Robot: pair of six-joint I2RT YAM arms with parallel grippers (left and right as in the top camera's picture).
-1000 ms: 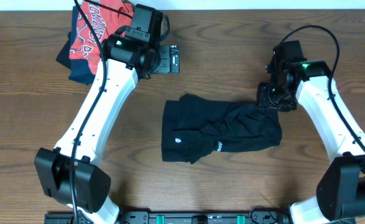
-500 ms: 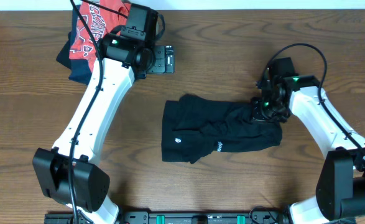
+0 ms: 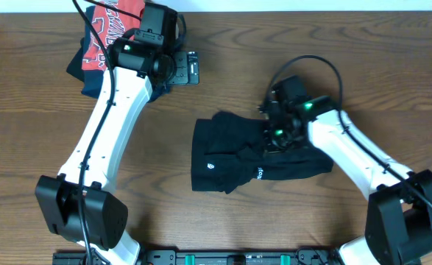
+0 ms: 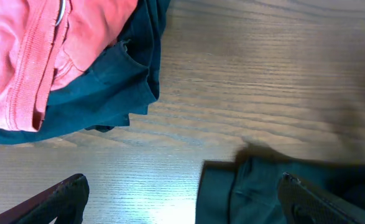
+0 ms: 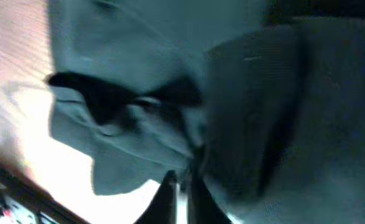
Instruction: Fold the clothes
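Note:
The clothes, a black T-shirt [image 3: 230, 151], lie crumpled in the middle of the table, with a small white emblem [image 3: 210, 166] near the left edge. My right gripper [image 3: 276, 132] sits low over the shirt's upper middle. In the right wrist view its fingers [image 5: 170, 196] stand almost together with a fold of the dark fabric [image 5: 138, 124] pinched at the tips; my right gripper [image 5: 183, 186] is shut on it. My left gripper [image 3: 191, 68] hovers open at the far left, well away from the shirt. In the left wrist view, the left gripper [image 4: 182, 205] stands wide over bare wood.
A red shirt with white lettering [image 3: 104, 33] lies on a dark navy garment [image 3: 90, 81] at the back left corner, partly under the left arm. Nothing lies between the left fingers. A pale strip [image 3: 274, 4] borders the table's far edge.
My right gripper has closed on the shirt's right edge and moved left across the shirt, drawing fabric with it. The left arm drifted slightly left, still open.

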